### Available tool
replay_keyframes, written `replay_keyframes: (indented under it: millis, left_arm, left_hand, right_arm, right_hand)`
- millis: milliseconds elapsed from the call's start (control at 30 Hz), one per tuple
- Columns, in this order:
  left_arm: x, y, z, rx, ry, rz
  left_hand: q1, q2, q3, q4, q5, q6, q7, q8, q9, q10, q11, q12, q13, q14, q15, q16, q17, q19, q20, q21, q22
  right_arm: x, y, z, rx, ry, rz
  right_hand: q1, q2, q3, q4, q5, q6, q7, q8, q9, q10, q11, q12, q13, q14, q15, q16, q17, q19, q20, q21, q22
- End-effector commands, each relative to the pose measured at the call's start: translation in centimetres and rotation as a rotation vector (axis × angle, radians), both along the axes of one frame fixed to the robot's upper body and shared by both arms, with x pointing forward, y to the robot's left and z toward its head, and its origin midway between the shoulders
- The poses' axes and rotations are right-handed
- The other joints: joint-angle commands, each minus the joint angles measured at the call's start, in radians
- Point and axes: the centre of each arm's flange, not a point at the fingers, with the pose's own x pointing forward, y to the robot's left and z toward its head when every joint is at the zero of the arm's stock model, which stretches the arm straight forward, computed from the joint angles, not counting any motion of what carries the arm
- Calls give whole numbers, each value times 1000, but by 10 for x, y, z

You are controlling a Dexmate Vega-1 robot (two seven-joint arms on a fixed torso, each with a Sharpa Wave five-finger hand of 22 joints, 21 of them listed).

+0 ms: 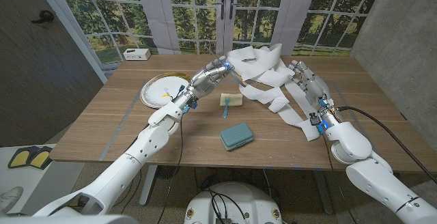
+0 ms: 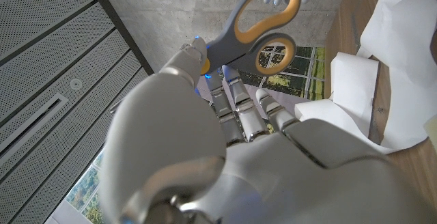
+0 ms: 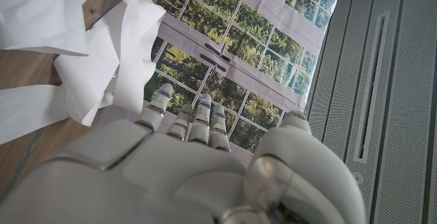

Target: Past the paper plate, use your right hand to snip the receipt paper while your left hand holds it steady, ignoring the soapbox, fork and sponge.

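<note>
A long white receipt paper (image 1: pixel 263 74) lies crumpled and looped over the far middle of the table, past the paper plate (image 1: pixel 158 91). My left hand (image 1: pixel 210 76) grips grey scissors with orange-lined handles (image 2: pixel 263 26) at the paper's left end. In the left wrist view the handles stick up beyond the fingers (image 2: pixel 246 104), with the paper (image 2: pixel 382 67) beside them. My right hand (image 1: pixel 305 79) is at the paper's right side, its fingers (image 3: pixel 194 118) stretched out and holding nothing. I cannot tell whether it touches the paper (image 3: pixel 89 53).
A yellow sponge (image 1: pixel 233 100) with a blue fork (image 1: pixel 226 106) across it lies near the table's middle. A teal soapbox (image 1: pixel 236 136) sits nearer the front edge. A small white box (image 1: pixel 136 54) stands at the far left corner.
</note>
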Motion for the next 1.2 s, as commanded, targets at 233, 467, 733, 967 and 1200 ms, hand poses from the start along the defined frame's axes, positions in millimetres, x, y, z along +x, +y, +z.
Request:
replay_keyframes:
  millis: [233, 467, 733, 967, 1200]
  left_arm:
    - [3, -4, 3, 18, 0, -37]
    - [4, -5, 13, 19, -19, -36]
    - [2, -7, 22, 21, -39, -45]
    - [-2, -14, 27, 25, -62, -78]
    - [-5, -19, 29, 50, -72, -93]
  left_hand:
    - [9, 17, -6, 4, -7, 7, -6, 5, 3, 141, -130, 1, 3, 13, -177, 7, 5, -9, 0, -1, 0]
    - [10, 16, -7, 4, -9, 7, -6, 4, 2, 145, -130, 0, 4, 8, -177, 4, 4, -13, 1, -2, 0]
    - [10, 17, -7, 5, -11, 8, -9, 3, 2, 142, -129, -5, 2, 6, -177, 1, 3, -16, 2, -2, 0]
    - [11, 17, -9, 5, -15, 11, -13, 3, 1, 144, -129, -7, 3, 3, -177, -2, 2, -18, 2, -2, 0]
    - [11, 17, -10, 6, -17, 6, -14, 1, 1, 146, -130, -8, 4, 4, -177, -3, 2, -19, 4, -2, 0]
  right_arm:
    - [-10, -5, 4, -70, 20, -44]
    - [-18, -8, 8, -143, 24, -93]
    - [-19, -11, 13, -195, 25, -83]
    - [-23, -13, 15, -243, 36, -118]
    - [-25, -13, 17, -278, 34, -124]
  right_hand:
    - [-4, -1, 16, -10, -1, 99, -22, 31, 9, -20, 28, -2, 5, -2, 16, -3, 3, -13, 6, -5, 1]
    - [12, 0, 28, -23, -1, 100, -17, 23, 11, 17, 37, 14, 5, 48, -9, 16, 7, 14, -8, 6, 1]
    - [-5, -5, 24, -16, -3, 93, -15, 15, 12, 37, 30, 21, 4, 69, -14, 27, 15, 29, 5, 11, 1]
    - [-43, -20, 13, -5, 2, 76, -19, -3, 12, 4, 0, 8, 11, 178, -87, 74, 36, 117, 31, 38, 5]
    - [-43, -18, 17, -8, 4, 63, -34, -10, 12, 56, 17, 33, 19, 172, -71, 76, 45, 119, 30, 35, 6]
